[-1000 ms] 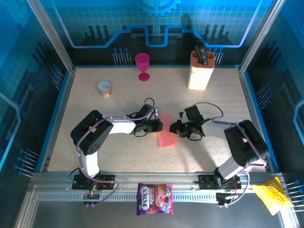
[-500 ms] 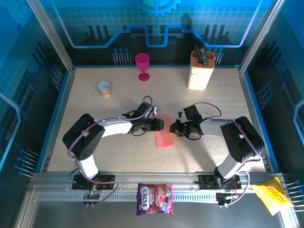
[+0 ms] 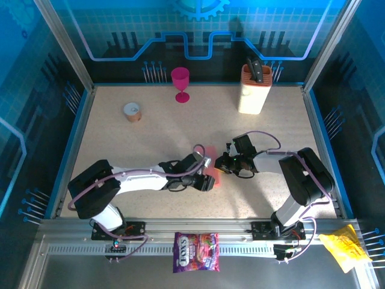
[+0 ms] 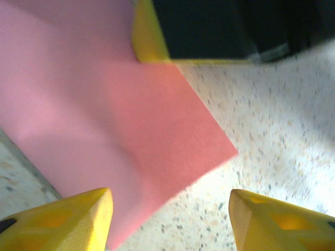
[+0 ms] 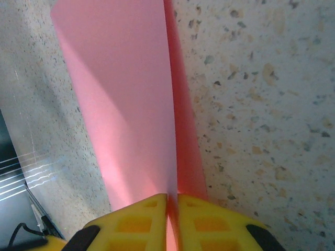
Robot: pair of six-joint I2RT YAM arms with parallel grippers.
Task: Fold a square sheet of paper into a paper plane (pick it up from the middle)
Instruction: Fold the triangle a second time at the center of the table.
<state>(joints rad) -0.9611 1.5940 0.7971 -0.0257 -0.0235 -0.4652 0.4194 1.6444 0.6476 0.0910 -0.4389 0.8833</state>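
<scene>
the right claw (image 5: 172,209) is pinching the edge of the square sheet of paper (image 5: 120,99), which stretches ahead of its tips, doubled over. the left claw (image 4: 170,217) hangs spread, a paper corner just ahead on the counter (image 4: 282,130). if it drags while the right grips, the sheet could tear or crease crooked.

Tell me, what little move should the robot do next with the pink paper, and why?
Probably close the left fingers on the free corner. They are open with a corner of the sheet of paper between them, and the right fingers are shut on its edge, so it seems held steady for the next fold.
</scene>
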